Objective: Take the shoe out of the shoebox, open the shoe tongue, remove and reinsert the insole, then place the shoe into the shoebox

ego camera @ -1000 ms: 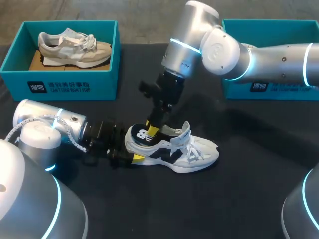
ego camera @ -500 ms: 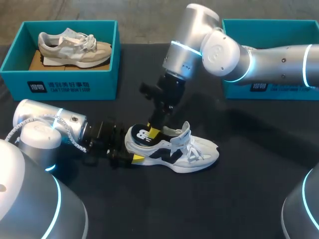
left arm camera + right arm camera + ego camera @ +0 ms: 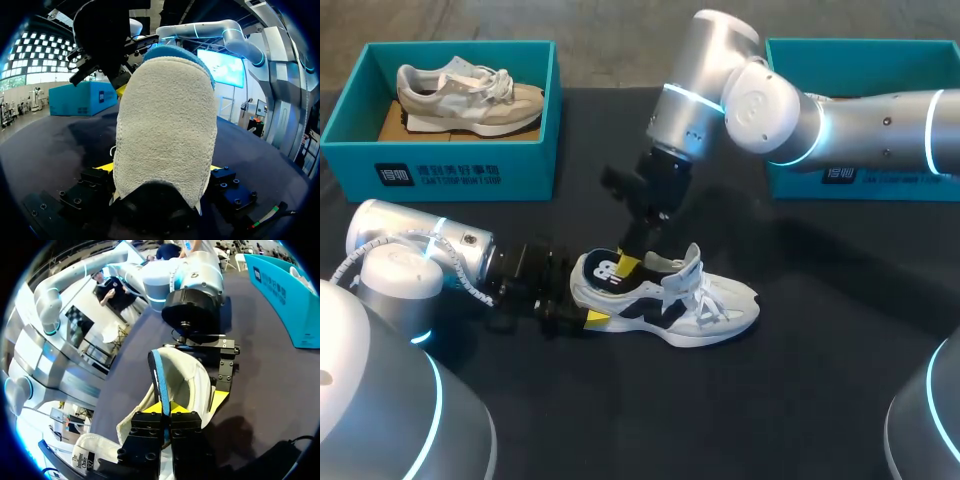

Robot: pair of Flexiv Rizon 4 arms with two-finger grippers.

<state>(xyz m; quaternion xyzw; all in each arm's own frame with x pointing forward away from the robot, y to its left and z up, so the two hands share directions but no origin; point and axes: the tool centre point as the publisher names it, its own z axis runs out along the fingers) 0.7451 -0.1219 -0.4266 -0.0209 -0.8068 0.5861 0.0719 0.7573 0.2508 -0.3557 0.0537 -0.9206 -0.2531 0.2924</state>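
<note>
The white and black shoe (image 3: 670,295) lies on its sole in the middle of the dark counter (image 3: 800,400), out of any box, heel towards my left arm and toe towards my right; its tongue stands pulled up and its laces lie loose over the forefoot.

My left claw (image 3: 160,170) comes in low along the counter from the left and is clenched on the shoe's heel; in the left wrist view a yellow tip shows on each side of the heel, pressed against it.

My right arm reaches past the middle from the right and points steeply down at the heel opening; my right claw (image 3: 170,409) is clamped on the insole (image 3: 159,380), both yellow tips pinching its thin blue edge from two sides. The insole slopes up towards the heel end, lifted partly out of the shoe; from my left wrist the shoe's pale fuzzy heel rises right ahead of the claw, the insole's blue rim at the top.

The teal shoebox (image 3: 840,175) sits at the far right of the counter, well apart from the shoe; a second teal box (image 3: 440,170) at the far left holds a beige shoe (image 3: 470,95).
</note>
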